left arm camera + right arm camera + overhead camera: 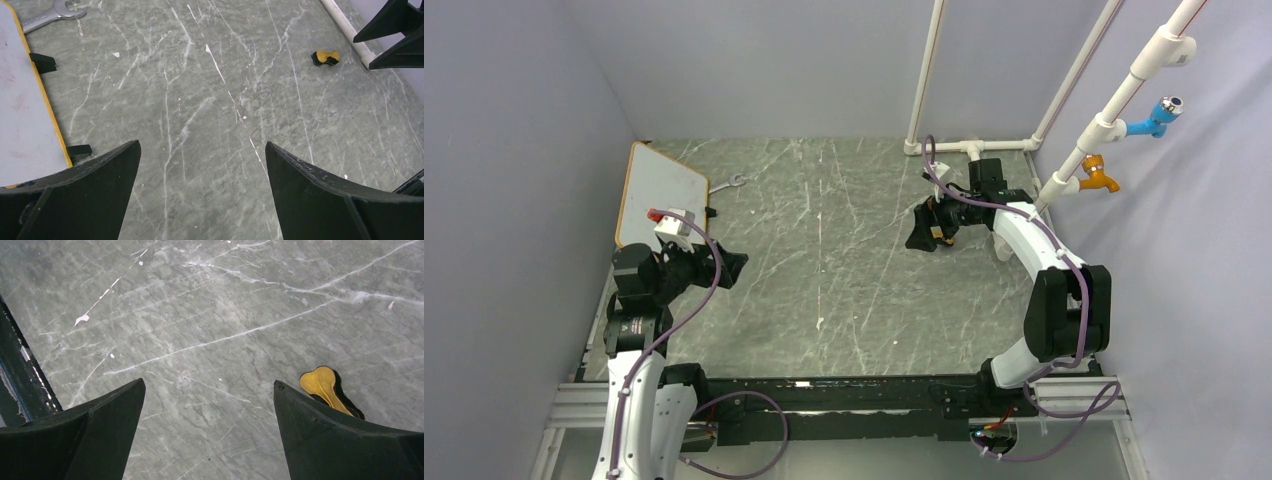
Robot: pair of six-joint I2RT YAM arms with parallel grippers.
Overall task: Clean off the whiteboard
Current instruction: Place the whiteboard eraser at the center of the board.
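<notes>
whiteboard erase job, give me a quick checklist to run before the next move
1. Left claw open and empty: ok.
2. Right claw open and empty: ok.
3. Whiteboard in view by the left arm: ok.
4. Something in a claw to wipe with: not ok.
5. Orange bone-shaped piece beside the right claw is the eraser: cannot tell.
6. Wrench lying off the board surface: ok.

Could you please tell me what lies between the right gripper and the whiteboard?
Mostly bare table. The only thing there is a small wrench, lying close to the whiteboard and well apart from the right gripper. The top view shows this.
</notes>
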